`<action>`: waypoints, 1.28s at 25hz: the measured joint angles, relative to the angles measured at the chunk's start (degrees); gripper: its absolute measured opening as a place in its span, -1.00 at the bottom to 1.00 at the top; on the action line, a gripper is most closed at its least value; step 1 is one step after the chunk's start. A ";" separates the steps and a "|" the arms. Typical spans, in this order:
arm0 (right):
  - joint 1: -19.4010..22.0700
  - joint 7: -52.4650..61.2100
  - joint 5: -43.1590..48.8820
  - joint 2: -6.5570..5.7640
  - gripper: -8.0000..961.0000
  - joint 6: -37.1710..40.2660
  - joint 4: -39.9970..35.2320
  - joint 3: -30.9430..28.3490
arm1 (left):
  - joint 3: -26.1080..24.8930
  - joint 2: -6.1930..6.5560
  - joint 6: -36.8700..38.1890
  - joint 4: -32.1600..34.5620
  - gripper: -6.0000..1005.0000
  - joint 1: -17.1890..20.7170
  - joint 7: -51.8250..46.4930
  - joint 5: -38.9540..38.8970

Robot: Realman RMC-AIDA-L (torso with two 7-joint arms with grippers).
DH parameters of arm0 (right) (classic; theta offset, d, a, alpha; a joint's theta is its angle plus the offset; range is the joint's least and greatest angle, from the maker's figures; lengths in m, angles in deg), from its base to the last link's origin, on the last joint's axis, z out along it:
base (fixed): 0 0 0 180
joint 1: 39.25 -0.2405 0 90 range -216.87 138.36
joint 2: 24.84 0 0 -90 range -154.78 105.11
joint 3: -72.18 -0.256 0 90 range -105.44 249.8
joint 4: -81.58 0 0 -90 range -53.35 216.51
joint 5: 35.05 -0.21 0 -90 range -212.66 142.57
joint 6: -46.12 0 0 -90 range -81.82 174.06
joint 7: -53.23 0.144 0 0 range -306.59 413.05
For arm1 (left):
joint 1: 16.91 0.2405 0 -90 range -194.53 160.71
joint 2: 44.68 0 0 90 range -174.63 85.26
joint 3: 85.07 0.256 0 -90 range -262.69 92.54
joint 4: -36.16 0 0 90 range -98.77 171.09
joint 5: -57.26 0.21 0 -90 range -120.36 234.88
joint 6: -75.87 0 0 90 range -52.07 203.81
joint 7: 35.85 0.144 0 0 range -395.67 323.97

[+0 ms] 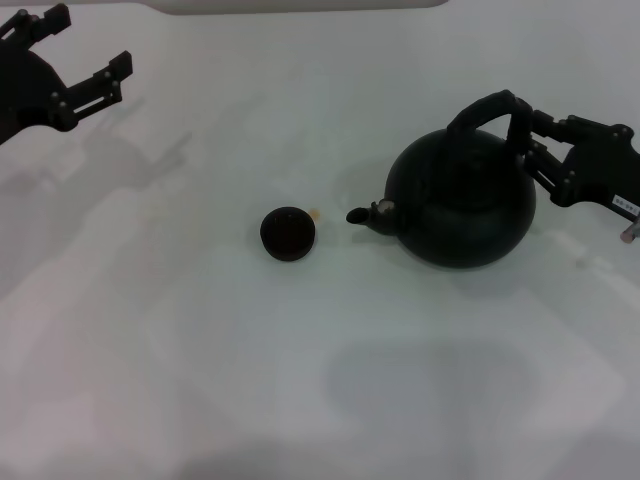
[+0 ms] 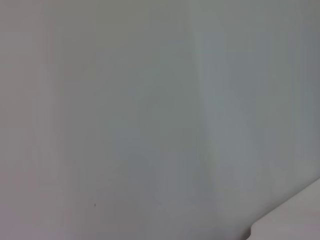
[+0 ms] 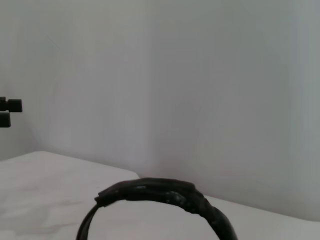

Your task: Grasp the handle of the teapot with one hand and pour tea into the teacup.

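Observation:
The round matte black teapot [image 1: 462, 205] stands on the white table, right of centre, its short spout [image 1: 365, 214] pointing left at the teacup [image 1: 288, 233]. The teacup is small, dark and round, and sits a short gap from the spout. The thick arched handle [image 1: 488, 108] spans the pot's top; the right wrist view shows it from close by as a black ribbed handle [image 3: 165, 193]. My right gripper [image 1: 531, 140] is only slightly open at the handle's right end, with one finger on either side of it. My left gripper [image 1: 90, 42] hangs open at the far left, away from both objects.
A small yellowish spot [image 1: 315, 213] marks the table [image 1: 300, 380] beside the cup. The left wrist view shows only a pale wall and a table corner [image 2: 295, 220]. My left gripper's fingertips [image 3: 10, 107] show far off in the right wrist view.

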 joint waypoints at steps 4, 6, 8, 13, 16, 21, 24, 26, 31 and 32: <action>0.72 0.01 -0.20 -0.36 -0.44 0.18 -0.29 -0.50 | -0.05 0.00 -0.08 -0.02 0.72 0.03 0.00 0.00; 1.08 -0.06 -0.19 -0.47 -0.36 0.90 -0.18 -1.98 | -0.06 -0.01 -0.17 -0.03 0.72 0.10 -0.01 0.00; 1.60 -0.22 -0.11 -0.68 -0.32 1.71 0.03 -3.84 | -0.06 -0.06 -0.29 -0.04 0.72 0.23 0.00 -0.01; 3.42 -0.43 -0.06 -1.86 -0.22 3.76 0.09 -7.34 | -0.06 -0.15 -0.42 -0.09 0.72 0.75 0.00 -0.97; 4.19 -0.54 -0.03 -2.47 -0.13 4.09 0.15 -8.29 | -0.06 -0.17 -0.44 -0.15 0.72 0.97 0.00 -1.29; 4.45 -3.35 -0.01 -2.87 -0.10 4.06 2.36 -11.47 | -0.06 -0.17 -1.34 -0.95 0.72 1.12 0.00 -1.38; 4.47 -6.56 0.00 -2.38 -0.08 4.34 4.39 -16.65 | -0.14 -0.11 -2.44 -1.59 0.72 1.05 0.00 -1.40; 4.47 -7.95 -0.02 -2.25 -0.07 4.72 5.23 -19.87 | -0.94 -0.17 -2.89 -1.75 0.72 1.24 0.00 -1.43; 3.85 -8.76 -0.38 -1.98 -0.03 5.32 6.14 -28.69 | -3.63 -0.06 -2.17 -6.35 0.72 1.51 3.36 -7.75; 3.49 -8.76 -0.36 -1.83 -0.01 5.26 6.42 -30.44 | -3.66 0.00 -2.00 -7.58 0.72 1.53 5.00 -9.56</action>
